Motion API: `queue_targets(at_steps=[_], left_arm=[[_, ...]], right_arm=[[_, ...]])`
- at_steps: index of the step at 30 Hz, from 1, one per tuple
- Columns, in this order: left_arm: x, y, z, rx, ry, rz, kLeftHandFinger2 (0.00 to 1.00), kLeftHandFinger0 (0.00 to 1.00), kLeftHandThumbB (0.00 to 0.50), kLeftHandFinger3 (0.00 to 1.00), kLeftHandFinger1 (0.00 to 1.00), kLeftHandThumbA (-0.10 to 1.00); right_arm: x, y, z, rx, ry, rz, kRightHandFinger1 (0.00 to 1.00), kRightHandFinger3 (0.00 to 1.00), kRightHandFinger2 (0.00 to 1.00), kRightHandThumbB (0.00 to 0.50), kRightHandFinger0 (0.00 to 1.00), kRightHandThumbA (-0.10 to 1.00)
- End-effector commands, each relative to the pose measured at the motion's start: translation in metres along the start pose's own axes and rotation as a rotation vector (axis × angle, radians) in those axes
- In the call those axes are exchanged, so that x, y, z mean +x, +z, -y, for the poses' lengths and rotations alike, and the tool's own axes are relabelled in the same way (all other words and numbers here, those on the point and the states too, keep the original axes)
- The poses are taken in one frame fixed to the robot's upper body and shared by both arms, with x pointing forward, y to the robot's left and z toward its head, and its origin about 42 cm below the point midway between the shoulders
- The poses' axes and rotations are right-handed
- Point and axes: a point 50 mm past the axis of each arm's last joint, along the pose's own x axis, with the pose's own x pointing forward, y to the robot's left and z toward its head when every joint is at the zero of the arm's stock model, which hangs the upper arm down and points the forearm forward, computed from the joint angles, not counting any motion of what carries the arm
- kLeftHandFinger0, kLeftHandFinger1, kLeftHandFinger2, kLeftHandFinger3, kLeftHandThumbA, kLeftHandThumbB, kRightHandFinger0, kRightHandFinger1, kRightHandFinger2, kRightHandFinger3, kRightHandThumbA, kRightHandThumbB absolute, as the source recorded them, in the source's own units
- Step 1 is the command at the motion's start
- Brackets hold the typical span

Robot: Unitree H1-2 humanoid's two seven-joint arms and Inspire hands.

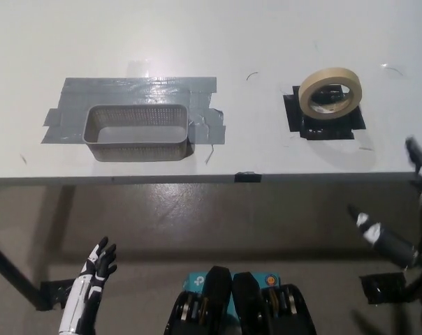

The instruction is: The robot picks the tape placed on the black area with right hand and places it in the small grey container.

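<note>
White table (211, 28) holds tape (330, 94) and container (137, 131); right robot hand (406, 209) spread wide, grasping nothing.

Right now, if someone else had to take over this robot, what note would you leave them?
White left robot hand: open, resting low at lower left, below the table edge.
Black right robot hand: open, at the right, off the table, holding nothing.
Beige ring-shaped roll of tape: on the black patch.
Small grey mesh container: on grey tape, nothing inside.
Done: nothing. Left: grasp the tape, place it.

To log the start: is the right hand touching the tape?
Apart. The head view shows bare table between the right hand at the table's edge and the tape on the black area.
</note>
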Motion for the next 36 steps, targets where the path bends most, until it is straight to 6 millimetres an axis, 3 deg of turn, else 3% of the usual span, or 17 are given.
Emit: queue_targets(at_steps=[1,6,13,17,22,29,36], left_arm=[[0.003,0.017,0.004,0.012,-0.008,0.092,1.00,1.00,0.120,1.00,1.00,0.92],[0.000,0.015,0.002,0.016,-0.019,0.081,1.00,1.00,0.126,1.00,1.00,0.94],[-0.007,0.009,0.001,0.021,-0.028,0.055,1.00,1.00,0.139,1.00,1.00,0.95],[-0.008,0.007,0.001,0.029,-0.031,0.050,1.00,1.00,0.142,1.00,1.00,0.94],[-0.008,0.006,0.002,0.040,-0.038,0.055,1.00,1.00,0.138,1.00,1.00,0.97],[-0.006,0.008,0.001,0.046,-0.042,0.062,1.00,1.00,0.145,1.00,1.00,1.00],[-0.007,0.008,-0.001,0.074,-0.048,0.065,1.00,1.00,0.136,1.00,1.00,1.00]], right_arm=[[0.075,0.027,0.028,-0.343,0.101,0.046,1.00,1.00,1.00,0.306,1.00,0.89],[0.143,0.017,0.026,-0.489,0.182,-0.007,1.00,1.00,1.00,0.358,1.00,0.91],[0.201,-0.009,0.003,-0.731,0.316,-0.097,1.00,1.00,1.00,0.426,1.00,0.98],[0.226,-0.021,-0.010,-0.840,0.353,-0.146,1.00,1.00,1.00,0.415,1.00,1.00],[0.248,-0.035,-0.023,-0.890,0.392,-0.202,1.00,1.00,1.00,0.426,1.00,1.00],[0.263,-0.051,-0.033,-0.929,0.412,-0.236,1.00,1.00,1.00,0.432,1.00,1.00],[0.270,-0.050,-0.038,-0.990,0.422,-0.233,1.00,1.00,1.00,0.433,1.00,1.00]])
